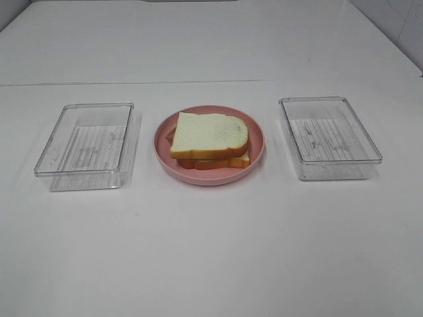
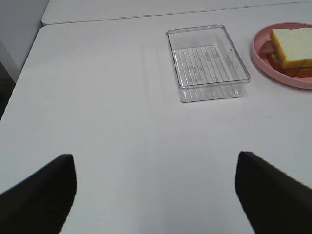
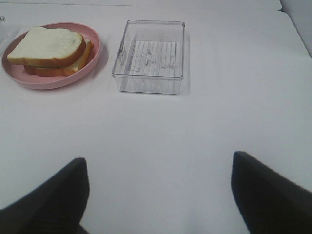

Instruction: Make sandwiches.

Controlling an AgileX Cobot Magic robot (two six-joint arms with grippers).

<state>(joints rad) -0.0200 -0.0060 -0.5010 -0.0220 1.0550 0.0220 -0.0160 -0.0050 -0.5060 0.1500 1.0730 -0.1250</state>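
Sandwich (image 1: 210, 140) stacked on plate (image 1: 254, 160) — trays (image 1: 86, 145) (image 1: 330, 137) flank it; both hands (image 2: 156, 195) (image 3: 158, 195) wide open, empty.

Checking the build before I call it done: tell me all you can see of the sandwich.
The sandwich lies flat on the pink plate, between two clear trays. Its top slice is white with an orange-brown crust, sitting slightly askew over the bottom slice, whose crust shows at the near and right edges. Something reddish-brown peeks out between them. Nothing else touches it.

No readable text, labels, brands, numbers or signs appear on anything in any view.
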